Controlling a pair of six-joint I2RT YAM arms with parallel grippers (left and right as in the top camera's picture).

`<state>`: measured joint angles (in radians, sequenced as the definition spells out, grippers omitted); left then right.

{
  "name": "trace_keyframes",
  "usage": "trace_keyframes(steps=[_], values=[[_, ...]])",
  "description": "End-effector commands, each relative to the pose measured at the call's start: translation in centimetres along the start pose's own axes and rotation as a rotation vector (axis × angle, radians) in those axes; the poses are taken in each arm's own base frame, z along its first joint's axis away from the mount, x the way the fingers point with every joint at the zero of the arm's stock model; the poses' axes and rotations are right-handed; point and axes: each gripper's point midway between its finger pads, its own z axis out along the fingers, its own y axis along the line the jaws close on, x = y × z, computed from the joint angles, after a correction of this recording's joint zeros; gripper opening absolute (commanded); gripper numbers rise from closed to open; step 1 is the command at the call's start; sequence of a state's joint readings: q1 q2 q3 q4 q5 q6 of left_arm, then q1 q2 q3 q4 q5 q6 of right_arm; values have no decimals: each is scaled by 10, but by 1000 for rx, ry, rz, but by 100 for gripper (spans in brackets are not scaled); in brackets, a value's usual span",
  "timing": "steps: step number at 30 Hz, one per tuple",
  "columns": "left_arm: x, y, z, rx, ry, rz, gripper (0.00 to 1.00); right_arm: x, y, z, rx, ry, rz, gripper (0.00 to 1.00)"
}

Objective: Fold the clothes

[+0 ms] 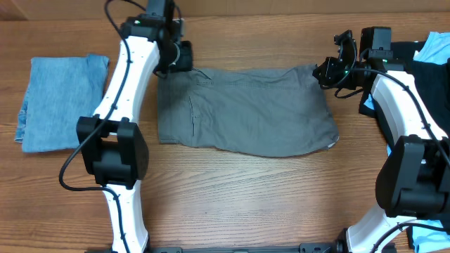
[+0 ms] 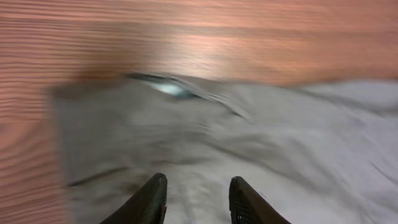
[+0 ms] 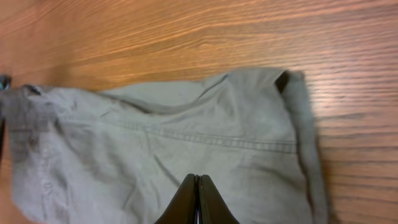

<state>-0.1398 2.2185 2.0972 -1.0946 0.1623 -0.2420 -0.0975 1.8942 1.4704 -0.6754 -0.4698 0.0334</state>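
Bench (image 1: 246,211) of brown wood carries everything: the big grey garment (image 1: 246,112) is spread flat in the middle with its stitched seams facing up. A folded denim-blue piece (image 1: 60,102) sits well apart at the left. A black garment (image 1: 429,84) and a light blue one (image 1: 437,43) are heaped at the right edge beside my right arm. My left tool (image 1: 181,57) hangs over the grey garment's far left corner, fingers apart with nothing gripped between them, though that wrist view is blurred. My right tool (image 1: 328,70) sits at the far right corner, fingers pressed tight together; I cannot tell whether any cloth is pinched.
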Motion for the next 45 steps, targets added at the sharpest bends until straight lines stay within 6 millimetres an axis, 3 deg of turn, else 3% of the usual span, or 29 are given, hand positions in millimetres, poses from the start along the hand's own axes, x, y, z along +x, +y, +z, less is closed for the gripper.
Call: trace_keyframes(steps=[1,6,11,15,19,21,25,28,30,32,33,35,37,40,42,45], values=[[-11,53,17,-109,-15,-130,34,-19,-4,-7,46,-75,-2,4],[-5,79,45,-123,33,-172,33,-25,-17,16,54,-92,27,4],[-2,85,72,-129,56,-169,34,-10,-42,62,59,-41,52,4],[18,101,106,-181,132,-178,34,11,-70,96,109,11,78,4],[43,113,134,-207,221,-186,40,30,-81,111,125,69,104,4],[44,114,138,-205,226,-172,41,32,-82,112,124,75,108,4],[11,102,102,-177,136,-92,47,7,-71,97,113,23,88,4],[-41,77,31,-126,-47,-69,61,-36,-48,63,100,-64,47,4],[-68,48,-32,-33,-178,-61,71,-66,-22,22,91,-122,20,4],[-69,33,-78,16,-225,-83,86,-77,4,-13,53,-140,5,5],[-61,29,-96,25,-219,-99,99,-76,16,-30,36,-131,7,13],[-36,28,-115,14,-159,-113,100,-62,30,-57,36,-88,27,26],[-6,31,-122,-13,-52,-130,100,-38,35,-78,69,-21,62,29],[32,38,-114,-46,110,-116,100,-5,12,-91,225,85,113,33],[58,45,-96,-64,229,-113,100,18,-4,-94,317,170,142,36],[88,56,-63,-79,351,-112,100,38,-2,-91,301,241,171,36]])
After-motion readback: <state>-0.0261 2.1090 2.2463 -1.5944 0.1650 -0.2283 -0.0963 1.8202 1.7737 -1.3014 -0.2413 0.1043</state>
